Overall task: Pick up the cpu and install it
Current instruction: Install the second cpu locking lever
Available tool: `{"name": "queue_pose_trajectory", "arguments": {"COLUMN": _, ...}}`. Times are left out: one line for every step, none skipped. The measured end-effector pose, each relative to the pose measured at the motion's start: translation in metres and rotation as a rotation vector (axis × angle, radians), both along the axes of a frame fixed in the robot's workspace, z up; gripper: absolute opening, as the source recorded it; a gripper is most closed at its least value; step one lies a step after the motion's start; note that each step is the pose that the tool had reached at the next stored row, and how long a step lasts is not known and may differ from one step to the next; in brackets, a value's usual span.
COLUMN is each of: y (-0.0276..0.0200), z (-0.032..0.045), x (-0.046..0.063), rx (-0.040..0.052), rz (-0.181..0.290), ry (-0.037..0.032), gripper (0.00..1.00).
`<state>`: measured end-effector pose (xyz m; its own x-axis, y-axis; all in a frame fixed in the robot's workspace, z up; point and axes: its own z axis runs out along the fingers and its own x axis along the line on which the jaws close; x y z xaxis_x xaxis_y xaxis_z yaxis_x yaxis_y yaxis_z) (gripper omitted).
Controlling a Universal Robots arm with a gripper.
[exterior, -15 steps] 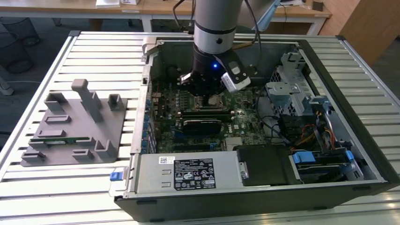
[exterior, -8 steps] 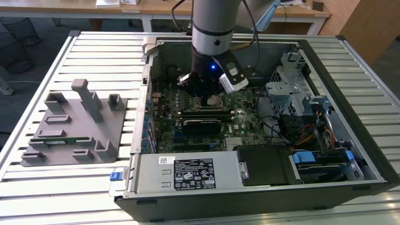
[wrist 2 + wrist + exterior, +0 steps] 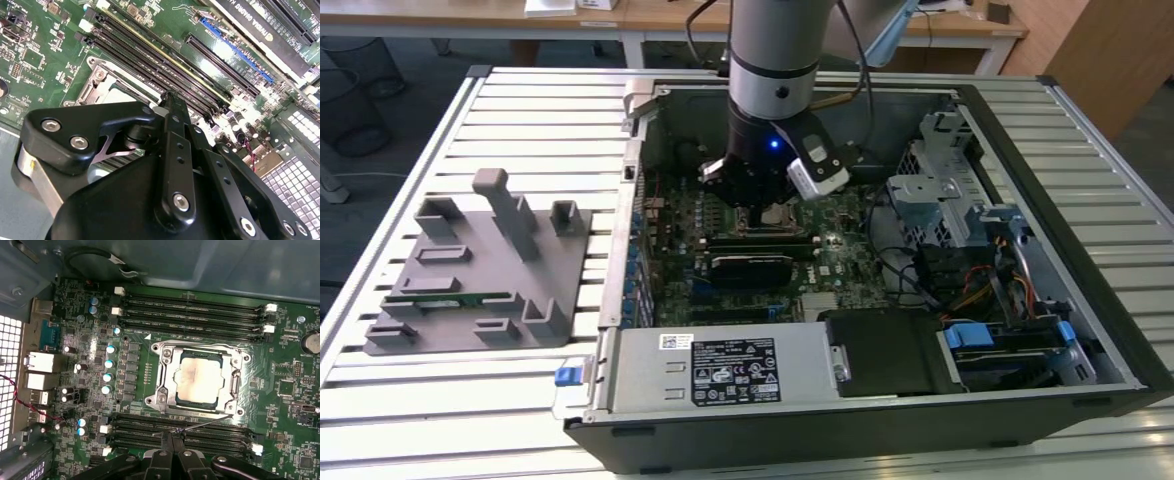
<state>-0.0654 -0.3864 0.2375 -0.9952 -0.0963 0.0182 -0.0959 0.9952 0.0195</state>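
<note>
The first wrist view looks straight down on the green motherboard (image 3: 90, 390), where the cpu (image 3: 201, 378) lies flat inside the socket (image 3: 199, 380), its silvery top bare and the metal frame running round it on all sides. Rows of black memory slots (image 3: 192, 315) lie on one side of the socket and more slots (image 3: 180, 435) on the other. The gripper (image 3: 172, 436) shows at the edge of this view as a pair of slim black fingers (image 3: 170, 450) pressed together to a point, with nothing between them; the tip hangs over the memory slots just beside the socket's frame, apart from the cpu. In the second wrist view the same gripper (image 3: 169, 97) is seen from behind its black linkage, the fingers meeting at the tip, with part of the socket (image 3: 107, 85) beyond it and the long slots (image 3: 165, 65) running past. In the exterior view the arm reaches down into the open computer case (image 3: 1014, 130), which lies on a slatted white table (image 3: 507, 110), and the gripper (image 3: 767, 200) hangs low over the board near the socket (image 3: 771, 218). On the exterior view's left a grey parts fixture (image 3: 480, 270) sits on the table, well apart from the case.
</note>
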Motion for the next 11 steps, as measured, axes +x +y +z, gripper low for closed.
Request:
{"name": "queue_pose_trajectory", "arguments": {"y": 0.0000, "z": 0.0000, "x": -0.0002, "rx": 0.0001, "rz": 0.000, "ry": 0.0000, "gripper": 0.11}}
{"name": "queue_pose_trajectory", "arguments": {"y": 0.0000, "z": -0.0001, "x": -0.0004, "rx": 0.0002, "rz": 0.000, "ry": 0.0000, "gripper": 0.11}}
{"name": "queue_pose_trajectory", "arguments": {"y": 0.0000, "z": -0.0002, "x": -0.0007, "rx": 0.0001, "rz": 0.000, "ry": 0.0000, "gripper": 0.11}}
{"name": "queue_pose_trajectory", "arguments": {"y": 0.0000, "z": -0.0003, "x": -0.0010, "rx": 0.0002, "rz": 0.000, "ry": 0.0000, "gripper": 0.11}}
{"name": "queue_pose_trajectory", "arguments": {"y": -0.0001, "z": -0.0005, "x": -0.0012, "rx": 0.0001, "rz": 0.000, "ry": 0.0000, "gripper": 0.11}}
{"name": "queue_pose_trajectory", "arguments": {"y": 0.0000, "z": -0.0007, "x": -0.0014, "rx": 0.0001, "rz": 0.000, "ry": 0.0000, "gripper": 0.11}}
{"name": "queue_pose_trajectory", "arguments": {"y": 0.0000, "z": -0.0010, "x": -0.0017, "rx": 0.0000, "rz": 0.000, "ry": 0.0000, "gripper": 0.11}}
{"name": "queue_pose_trajectory", "arguments": {"y": 0.0000, "z": -0.0013, "x": -0.0020, "rx": 0.0001, "rz": 0.000, "ry": 0.0000, "gripper": 0.11}}
{"name": "queue_pose_trajectory", "arguments": {"y": 0.0000, "z": -0.0023, "x": -0.0036, "rx": 0.0001, "rz": 0.000, "ry": 0.0000, "gripper": 0.11}}
{"name": "queue_pose_trajectory", "arguments": {"y": 0.0000, "z": -0.0024, "x": -0.0040, "rx": 0.0000, "rz": 0.000, "ry": 0.0001, "gripper": 0.11}}
{"name": "queue_pose_trajectory", "arguments": {"y": 0.0000, "z": -0.0026, "x": -0.0042, "rx": 0.0000, "rz": 0.000, "ry": 0.0001, "gripper": 0.11}}
